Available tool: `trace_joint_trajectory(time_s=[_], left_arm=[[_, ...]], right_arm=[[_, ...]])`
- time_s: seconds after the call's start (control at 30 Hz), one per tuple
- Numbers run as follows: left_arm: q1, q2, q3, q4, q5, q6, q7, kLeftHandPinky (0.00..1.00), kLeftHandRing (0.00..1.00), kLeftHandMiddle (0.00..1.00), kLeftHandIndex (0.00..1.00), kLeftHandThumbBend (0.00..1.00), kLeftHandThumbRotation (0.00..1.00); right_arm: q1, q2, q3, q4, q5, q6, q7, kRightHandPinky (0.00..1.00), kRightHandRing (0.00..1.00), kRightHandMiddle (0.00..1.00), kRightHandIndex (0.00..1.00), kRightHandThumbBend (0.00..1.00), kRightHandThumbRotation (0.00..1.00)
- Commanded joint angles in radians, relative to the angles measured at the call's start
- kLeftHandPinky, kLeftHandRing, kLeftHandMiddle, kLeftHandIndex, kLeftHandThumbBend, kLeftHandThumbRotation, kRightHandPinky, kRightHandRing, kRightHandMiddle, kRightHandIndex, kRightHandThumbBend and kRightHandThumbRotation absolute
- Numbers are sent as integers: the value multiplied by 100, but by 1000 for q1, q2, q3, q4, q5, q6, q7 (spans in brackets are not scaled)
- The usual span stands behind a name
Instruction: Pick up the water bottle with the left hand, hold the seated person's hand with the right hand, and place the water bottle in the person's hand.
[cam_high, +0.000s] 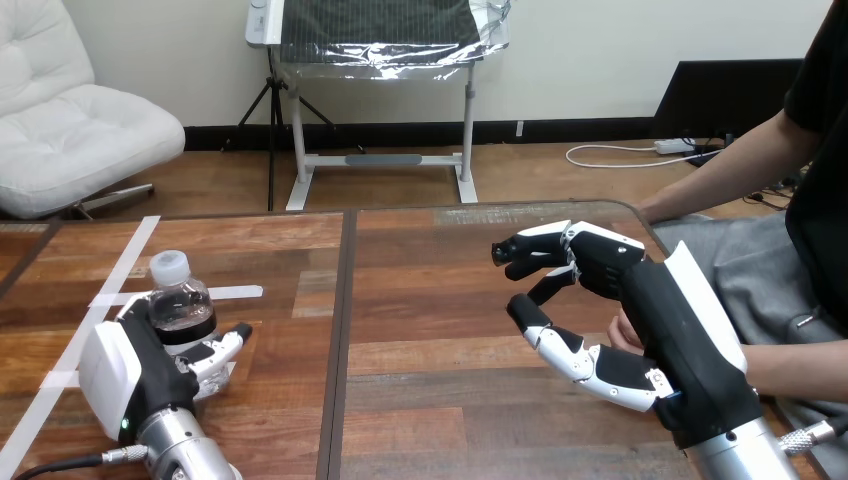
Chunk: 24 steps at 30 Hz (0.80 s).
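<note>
At the counter's left the left hand grips the water bottle; toward the right the right hand meets the person's hand.

White tape strips (240, 292) cross the counter (440, 320) at the far left. The left hand (150, 365) sits among them, its fingers and thumb wrapped round the water bottle (180, 305), which is upright with its cap on. The two robot hands are well apart. Right of the middle, the right hand (620, 290) hangs over the counter and covers most of the person's hand (622, 333) just behind it; whether it has hold of that hand cannot be told. The person's other forearm (715, 185) reaches the counter's far right corner.
</note>
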Motion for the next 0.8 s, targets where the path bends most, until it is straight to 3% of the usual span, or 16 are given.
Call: trace_joint_trajectory(time_s=[0.0,0.33,0.77], left_arm=[[-75,20,7,10,-8,-45,12,40,46,50,53,76,0],[-71,17,9,-7,-20,-42,6,36,41,46,49,73,0],[-61,10,28,-16,-53,-92,-33,35,41,46,49,73,0]], right_arm=[[-46,-15,-18,-31,-3,-9,-3,52,65,68,63,37,0],[-47,-14,-17,-30,0,-10,-3,52,64,68,63,37,0],[-47,-12,-17,-31,-2,-7,-7,52,64,67,63,37,0]])
